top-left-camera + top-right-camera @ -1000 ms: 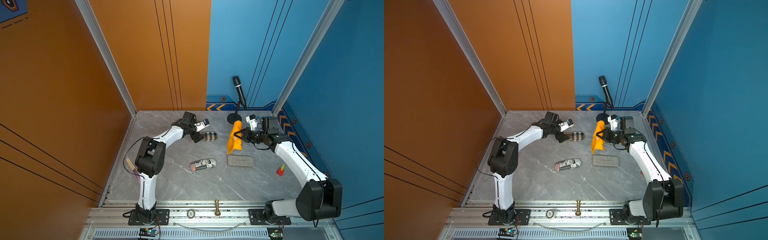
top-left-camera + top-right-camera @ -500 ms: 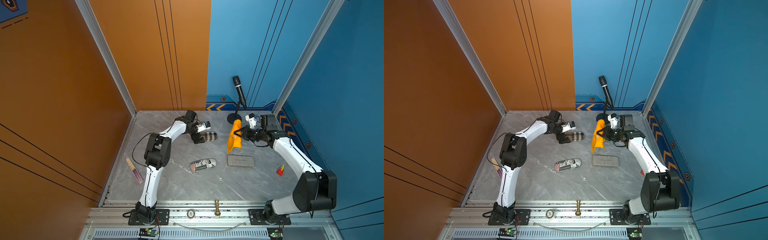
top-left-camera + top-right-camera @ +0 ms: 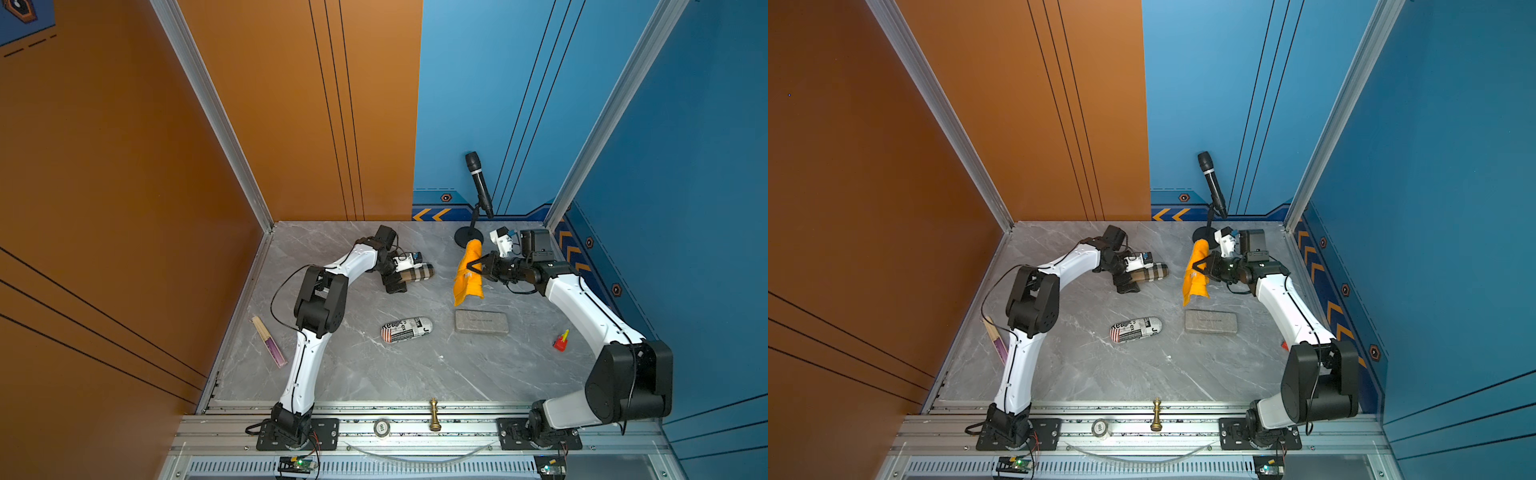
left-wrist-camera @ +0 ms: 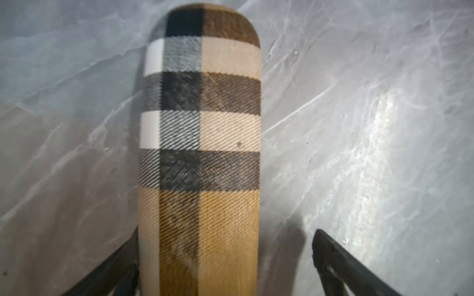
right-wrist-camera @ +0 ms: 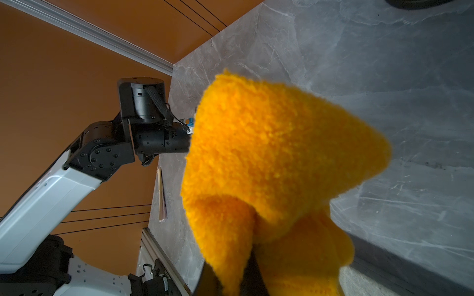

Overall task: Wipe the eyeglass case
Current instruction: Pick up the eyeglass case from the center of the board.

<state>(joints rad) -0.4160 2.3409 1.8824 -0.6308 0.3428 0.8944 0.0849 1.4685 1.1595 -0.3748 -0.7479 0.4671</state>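
A tan, black and white plaid eyeglass case (image 3: 420,272) (image 3: 1153,272) lies on the grey marble table toward the back. My left gripper (image 3: 395,277) (image 3: 1126,279) stands open around its near end. In the left wrist view the case (image 4: 202,128) runs between the jaws of the gripper (image 4: 225,258); one finger is against its side and the other finger (image 4: 331,256) stands apart from it. My right gripper (image 3: 478,268) (image 3: 1205,268) is shut on an orange fluffy cloth (image 3: 468,276) (image 3: 1196,279) that hangs to the right of the case. The cloth (image 5: 269,159) fills the middle of the right wrist view.
A newspaper-print case (image 3: 407,329) and a grey rectangular case (image 3: 481,322) lie mid-table. A microphone on a stand (image 3: 478,183) is at the back behind the cloth. A small red and yellow object (image 3: 561,340) sits right, a wooden stick (image 3: 269,340) left, a chess piece (image 3: 434,415) on the front rail.
My left arm's elbow swung to the right and the open gripper came down around the near end of the plaid case. My right arm shifted slightly, still holding the cloth in about the same place.
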